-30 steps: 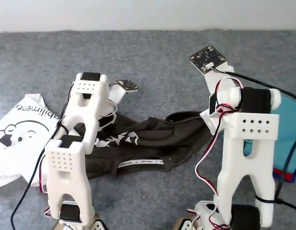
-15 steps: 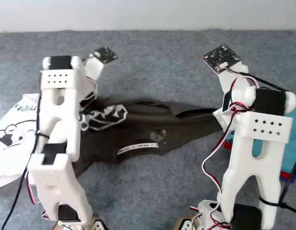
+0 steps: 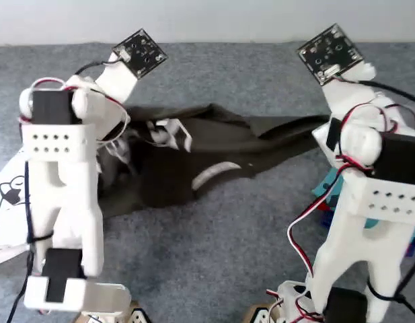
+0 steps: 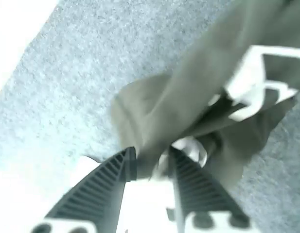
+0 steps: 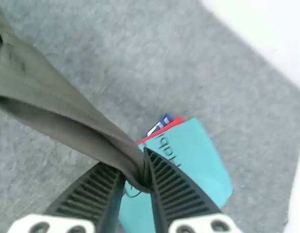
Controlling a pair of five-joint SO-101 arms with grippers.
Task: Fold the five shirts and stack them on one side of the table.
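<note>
- Shirts in sight: 5. Arms: 2, each with 1 tool.
- 1 dark olive shirt (image 3: pixel 214 145) with white print, cloth, strung across the middle of the grey felt-covered table (image 3: pixel 214 262), nearer the far edge, between the two tools.
- left tool (image 4: pixel 150 158): both ribbed fingers pressed onto a bunched fold of the dark olive shirt at its left end. The white print sits just past the fingertips.
- right tool (image 5: pixel 135 170): fingers pinched on the right end of the dark olive shirt. The cloth runs taut from the tips as a narrow band.
- The left part of the dark olive shirt sags wider and drapes onto the table beside the left arm. The right part narrows toward the right arm.
- 1 white shirt (image 3: pixel 5 195) with black print, flat at the left edge of the table, partly behind the left arm.
- 1 teal shirt (image 5: pixel 188 160), folded, at the right edge of the table, under the right tool.
- 1 red shirt and 1 blue shirt under the teal shirt; only their edges show.
</note>
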